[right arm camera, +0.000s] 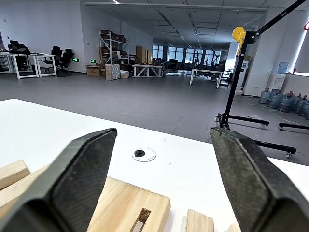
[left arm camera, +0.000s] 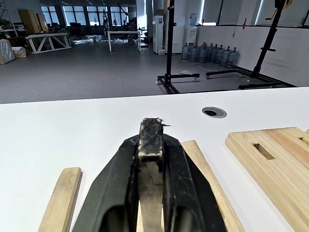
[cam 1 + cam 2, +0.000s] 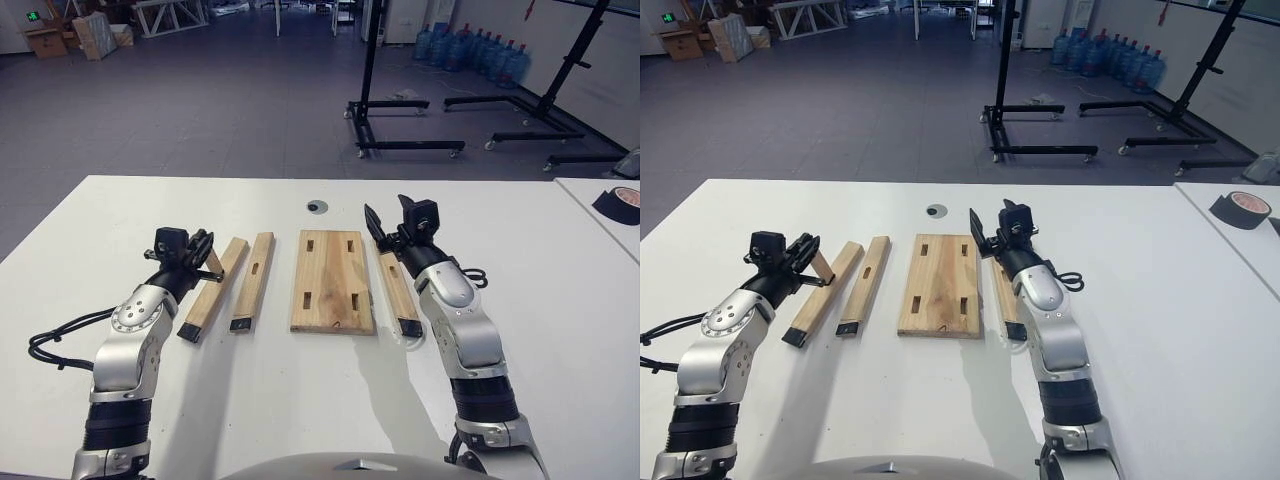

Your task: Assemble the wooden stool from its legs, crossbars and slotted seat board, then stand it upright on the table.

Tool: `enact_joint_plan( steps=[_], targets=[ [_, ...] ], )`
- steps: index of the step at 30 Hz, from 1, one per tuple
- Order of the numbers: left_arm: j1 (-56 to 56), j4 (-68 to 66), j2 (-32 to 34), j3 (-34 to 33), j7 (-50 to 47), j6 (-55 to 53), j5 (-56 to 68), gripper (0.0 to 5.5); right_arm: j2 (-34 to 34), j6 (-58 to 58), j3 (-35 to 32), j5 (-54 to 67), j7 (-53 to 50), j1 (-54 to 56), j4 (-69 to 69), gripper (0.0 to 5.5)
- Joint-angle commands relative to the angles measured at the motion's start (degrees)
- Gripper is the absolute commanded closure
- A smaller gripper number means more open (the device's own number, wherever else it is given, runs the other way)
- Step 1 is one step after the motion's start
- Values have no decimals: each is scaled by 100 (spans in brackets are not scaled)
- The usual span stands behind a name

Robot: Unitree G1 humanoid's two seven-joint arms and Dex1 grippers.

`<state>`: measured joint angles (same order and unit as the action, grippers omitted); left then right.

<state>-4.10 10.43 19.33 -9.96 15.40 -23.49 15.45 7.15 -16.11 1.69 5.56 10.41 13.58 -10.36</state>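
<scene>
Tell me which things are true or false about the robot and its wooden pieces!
1. The board lies flat on the table. True.
2. The right gripper is shut. False: its fingers stand wide apart.
3. A stick and a second stick lie left of the board. True.
4. The stool already stands finished. False: the pieces lie apart, unjoined.
5. The left gripper is wide open. False: it is shut.

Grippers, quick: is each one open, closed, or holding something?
Black two-finger left gripper: holding a thin wooden piece.
Black two-finger right gripper: open, empty.
</scene>
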Motion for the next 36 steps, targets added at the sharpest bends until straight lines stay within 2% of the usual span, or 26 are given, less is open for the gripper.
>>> enact_joint_plan(
  steps=[1,19,20,28,36],
  targets=[
    [314,-270,-18,34,-131,-360,-129,510,44,-22,-26,-7,32,134,44,196],
    [-20,-672,45,139,-41,-274,-147,510,34,-224,-9,-8,-5,168,-185,196],
    [-47,-674,55,140,-49,-270,-161,473,41,-231,-1,-3,12,167,-183,196],
    [-239,-523,-87,-15,-95,-43,-91,354,25,-240,70,2,65,75,-232,196],
    [-699,-59,90,-367,-301,-871,169,354,8,-404,-83,131,14,154,-364,196]
  ],
)
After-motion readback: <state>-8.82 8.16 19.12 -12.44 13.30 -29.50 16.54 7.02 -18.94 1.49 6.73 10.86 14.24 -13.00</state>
